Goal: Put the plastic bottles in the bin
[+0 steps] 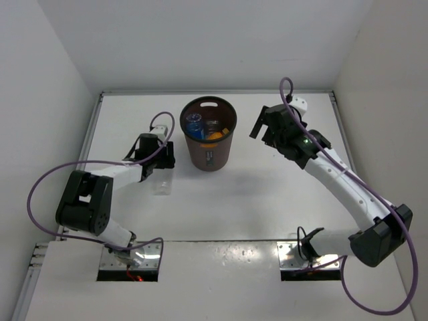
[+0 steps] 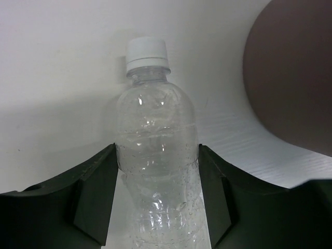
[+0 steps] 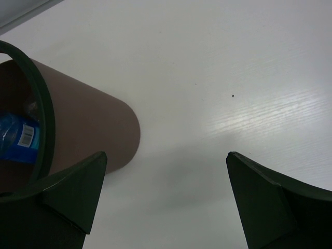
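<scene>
The dark brown bin [image 1: 209,152] stands upright at the table's middle back. Inside it lie the blue-tinted bottle [image 1: 194,124], the orange bottle [image 1: 217,136] and a clear one [image 1: 212,124]. The slim clear bottle [image 1: 162,184] with a white cap lies low on the table, left of the bin. My left gripper [image 1: 162,167] is shut on it; in the left wrist view both fingers [image 2: 98,187] press the sides of the bottle [image 2: 155,119]. My right gripper [image 1: 262,127] is open and empty, just right of the bin's rim.
The bin's wall shows at the upper right of the left wrist view [image 2: 295,72] and at the left of the right wrist view [image 3: 88,124], with the blue bottle [image 3: 18,137] inside. White walls enclose the table at the left, right and back.
</scene>
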Controlling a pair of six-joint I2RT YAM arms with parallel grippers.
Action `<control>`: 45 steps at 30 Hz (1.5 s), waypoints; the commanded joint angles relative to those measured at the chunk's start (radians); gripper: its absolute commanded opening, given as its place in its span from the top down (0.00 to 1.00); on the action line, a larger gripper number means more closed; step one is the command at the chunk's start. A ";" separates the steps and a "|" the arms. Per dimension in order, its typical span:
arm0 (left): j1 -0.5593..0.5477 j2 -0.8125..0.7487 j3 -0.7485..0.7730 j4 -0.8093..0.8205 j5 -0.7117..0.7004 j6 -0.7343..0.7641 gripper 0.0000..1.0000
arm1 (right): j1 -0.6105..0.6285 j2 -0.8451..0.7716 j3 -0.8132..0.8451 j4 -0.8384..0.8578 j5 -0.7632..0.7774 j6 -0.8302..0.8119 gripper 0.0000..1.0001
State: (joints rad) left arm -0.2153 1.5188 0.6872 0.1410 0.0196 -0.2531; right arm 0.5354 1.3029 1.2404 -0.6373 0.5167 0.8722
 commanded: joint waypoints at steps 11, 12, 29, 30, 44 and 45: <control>0.005 0.070 0.449 0.058 -0.239 -0.087 0.72 | -0.026 -0.042 -0.016 0.001 -0.001 0.014 0.01; 0.005 0.087 0.509 0.058 -0.248 -0.110 0.72 | -0.026 -0.053 -0.016 0.001 -0.001 0.014 0.01; -0.038 0.141 0.897 0.296 0.023 -0.380 0.72 | -0.045 -0.105 -0.076 0.010 -0.012 0.042 0.01; -0.058 0.141 0.897 0.296 0.034 -0.380 0.72 | -0.045 -0.105 -0.076 0.010 -0.012 0.042 0.01; -0.223 -0.022 0.465 0.321 0.031 -0.370 0.67 | -0.054 -0.083 -0.076 0.010 -0.044 0.051 0.01; -0.223 -0.034 0.430 0.321 0.031 -0.370 0.57 | -0.054 -0.083 -0.085 0.010 -0.053 0.051 0.01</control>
State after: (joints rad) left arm -0.4473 1.5715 1.1587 0.3981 0.0608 -0.6147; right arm 0.4866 1.2278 1.1664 -0.6434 0.4767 0.9054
